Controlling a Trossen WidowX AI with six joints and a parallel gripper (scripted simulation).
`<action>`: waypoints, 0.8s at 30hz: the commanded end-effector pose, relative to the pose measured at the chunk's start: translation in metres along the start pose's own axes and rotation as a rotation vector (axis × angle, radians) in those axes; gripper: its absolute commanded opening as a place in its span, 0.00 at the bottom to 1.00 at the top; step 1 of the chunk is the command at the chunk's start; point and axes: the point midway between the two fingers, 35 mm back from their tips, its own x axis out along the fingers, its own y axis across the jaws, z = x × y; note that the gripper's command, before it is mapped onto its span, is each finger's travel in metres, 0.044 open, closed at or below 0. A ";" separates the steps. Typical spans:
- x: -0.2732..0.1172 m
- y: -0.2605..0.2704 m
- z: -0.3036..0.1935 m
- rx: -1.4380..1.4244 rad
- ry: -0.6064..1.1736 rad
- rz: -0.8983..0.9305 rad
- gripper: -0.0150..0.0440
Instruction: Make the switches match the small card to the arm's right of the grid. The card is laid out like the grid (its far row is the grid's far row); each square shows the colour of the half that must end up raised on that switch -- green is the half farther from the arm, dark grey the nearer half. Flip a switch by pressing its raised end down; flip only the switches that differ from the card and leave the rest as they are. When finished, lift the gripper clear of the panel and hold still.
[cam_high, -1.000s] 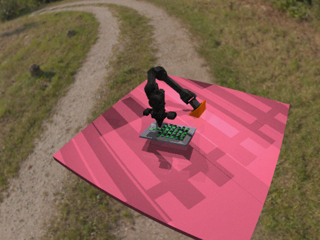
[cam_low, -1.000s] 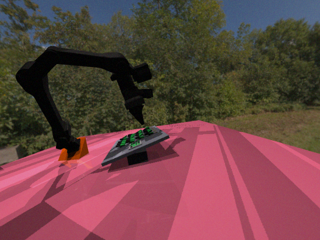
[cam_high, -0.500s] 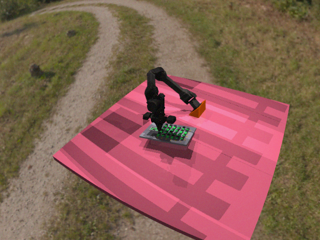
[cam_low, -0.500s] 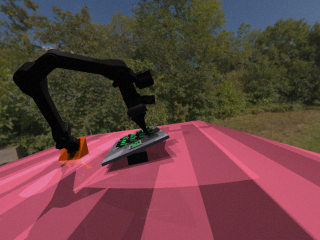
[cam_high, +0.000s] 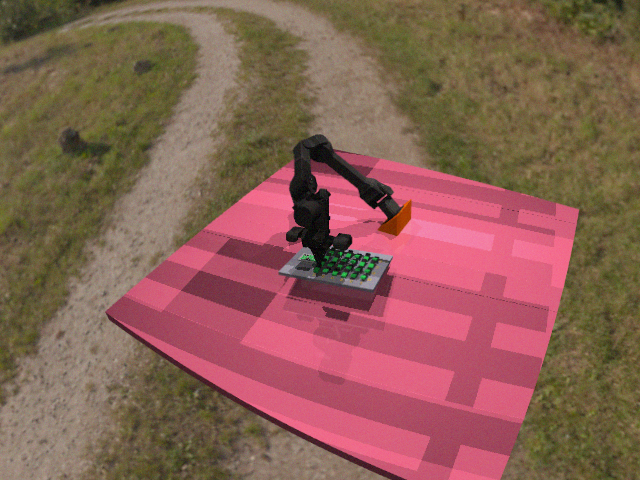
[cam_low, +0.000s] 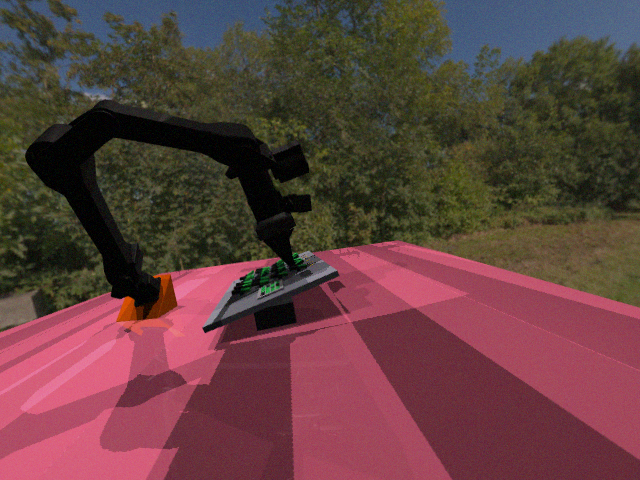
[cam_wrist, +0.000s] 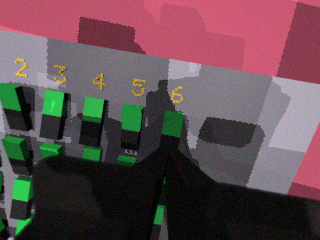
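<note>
Grass and a pale gravel track spread out behind a pink patterned table (cam_high: 330, 413) (cam_low: 248, 413), and here's the switch panel (cam_high: 289, 271) (cam_low: 227, 315) (cam_wrist: 220, 105), tilted on its dark block (cam_low: 276, 316) in front of the arm! Down at the panel's far row goes the gripper (cam_high: 319, 262) (cam_low: 293, 266) (cam_wrist: 167, 151), jaws pressed narrow together, nothing between them. Its tip is right at the switch under the 6 (cam_wrist: 173, 124), over the nearer half; whether it touches, the wrist view cannot settle. The small card (cam_high: 307, 256) (cam_low: 270, 289) sits beside the grid, too small to read square by square.

And how will these play? No grasp wanted: the switches look like small, stiff rockers that should tip under a short, straight push on the raised end, then hold. Closed fingertips make the right prod, placed near the end, away from the pivot. Slide sideways, though, and the smooth sloping cap could shed the tip onto a neighbour; lean too hard and the perched panel might take the strain.
</note>
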 end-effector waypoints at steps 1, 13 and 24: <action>0.000 0.000 0.000 -0.005 -0.001 -0.003 0.25; 0.001 0.000 0.000 -0.005 -0.001 -0.003 0.25; 0.003 0.000 0.000 -0.005 -0.001 -0.003 0.25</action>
